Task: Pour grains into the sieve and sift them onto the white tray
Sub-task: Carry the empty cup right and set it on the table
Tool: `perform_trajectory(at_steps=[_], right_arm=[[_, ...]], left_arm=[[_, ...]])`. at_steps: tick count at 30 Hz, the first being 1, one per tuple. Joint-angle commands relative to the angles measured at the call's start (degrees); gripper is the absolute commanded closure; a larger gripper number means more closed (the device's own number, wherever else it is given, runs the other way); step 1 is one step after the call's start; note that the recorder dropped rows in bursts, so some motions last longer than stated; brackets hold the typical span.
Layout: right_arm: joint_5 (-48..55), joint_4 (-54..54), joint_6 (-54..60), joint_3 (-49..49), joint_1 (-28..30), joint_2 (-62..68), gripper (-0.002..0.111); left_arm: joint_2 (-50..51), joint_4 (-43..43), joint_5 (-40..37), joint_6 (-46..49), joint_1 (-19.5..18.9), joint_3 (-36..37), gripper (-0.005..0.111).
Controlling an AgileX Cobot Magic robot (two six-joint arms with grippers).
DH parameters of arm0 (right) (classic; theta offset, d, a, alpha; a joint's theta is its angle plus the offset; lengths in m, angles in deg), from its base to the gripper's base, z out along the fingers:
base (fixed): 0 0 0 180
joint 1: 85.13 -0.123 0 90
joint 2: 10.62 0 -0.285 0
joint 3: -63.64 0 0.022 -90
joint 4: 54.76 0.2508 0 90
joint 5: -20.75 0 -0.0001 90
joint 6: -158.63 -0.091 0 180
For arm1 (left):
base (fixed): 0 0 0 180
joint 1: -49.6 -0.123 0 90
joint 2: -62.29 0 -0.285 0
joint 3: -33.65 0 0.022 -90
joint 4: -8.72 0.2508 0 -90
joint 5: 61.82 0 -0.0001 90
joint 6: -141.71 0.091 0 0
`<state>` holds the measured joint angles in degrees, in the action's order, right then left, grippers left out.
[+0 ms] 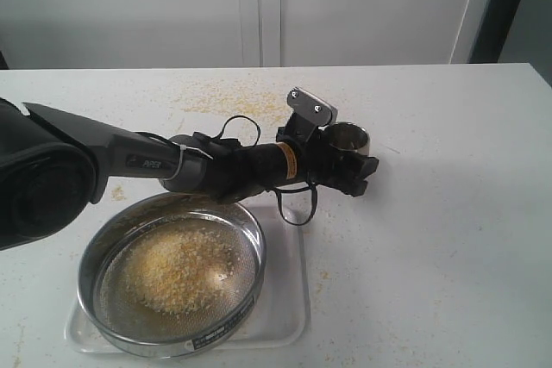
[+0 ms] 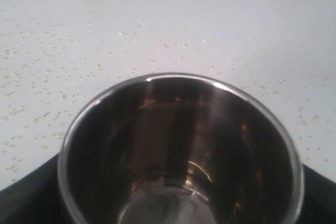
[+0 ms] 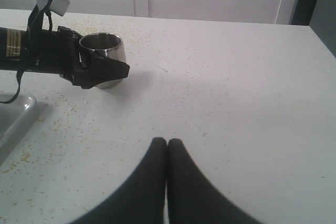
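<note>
The sieve (image 1: 252,243) rests on the white tray (image 1: 289,303) at the front left, with a heap of yellow and pale grains (image 1: 177,269) on its mesh. My left gripper (image 1: 352,154) reaches past the tray to the small steel cup (image 1: 349,135), its fingers on either side of the cup's wall. The cup (image 3: 102,43) stands upright on the table and its inside (image 2: 178,145) looks empty. My right gripper (image 3: 167,142) is shut on nothing, well above bare table to the right of the cup.
Thin yellow crumbs (image 1: 233,101) are strewn over the white table behind the cup and around the tray. A corner of the tray (image 3: 13,114) shows in the right wrist view. White wall panels stand behind the table's far edge.
</note>
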<state>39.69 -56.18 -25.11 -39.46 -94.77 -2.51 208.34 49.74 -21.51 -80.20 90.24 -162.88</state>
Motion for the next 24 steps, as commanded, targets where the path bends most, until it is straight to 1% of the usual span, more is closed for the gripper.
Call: perform_trajectory(at_steps=[1, 3, 5, 8, 9, 12, 14, 18, 21, 24], right_arm=[[-0.6, -0.1, 0.0, 0.3, 0.5, -0.3, 0.108], [-0.6, -0.1, 0.0, 0.3, 0.5, -0.3, 0.108], [-0.6, -0.1, 0.0, 0.3, 0.5, -0.3, 0.108], [-0.6, -0.1, 0.0, 0.3, 0.5, -0.3, 0.108], [-0.6, -0.1, 0.0, 0.3, 0.5, -0.3, 0.108], [-0.6, -0.1, 0.0, 0.3, 0.5, -0.3, 0.108], [-0.6, -0.1, 0.0, 0.3, 0.5, -0.3, 0.108], [-0.6, -0.1, 0.0, 0.3, 0.5, -0.3, 0.108], [-0.6, -0.1, 0.0, 0.3, 0.5, -0.3, 0.108], [-0.6, -0.1, 0.0, 0.3, 0.5, -0.3, 0.108]], left_arm=[[0.1, 1.4, 0.1, -0.7, 0.1, -0.4, 0.094], [0.1, 2.1, 0.5, -0.7, 0.1, -0.4, 0.065], [0.1, 2.5, 0.6, -0.7, 0.1, -0.4, 0.041], [0.1, 2.8, 0.3, -0.7, 0.1, -0.4, 0.009], [0.0, 2.8, 0.1, -1.2, 0.1, -0.4, 0.002], [-0.5, 2.9, 0.0, -2.4, 0.1, -0.4, 0.002], [-1.5, 3.4, -2.4, -4.5, 0.1, -0.2, 0.002], [-4.2, 7.9, -7.8, -8.9, 0.1, -0.2, 0.002], [-5.7, 9.9, -9.0, -12.4, 0.1, -0.2, 0.002], [-7.8, 10.4, -10.6, -12.9, 0.1, -0.2, 0.002]])
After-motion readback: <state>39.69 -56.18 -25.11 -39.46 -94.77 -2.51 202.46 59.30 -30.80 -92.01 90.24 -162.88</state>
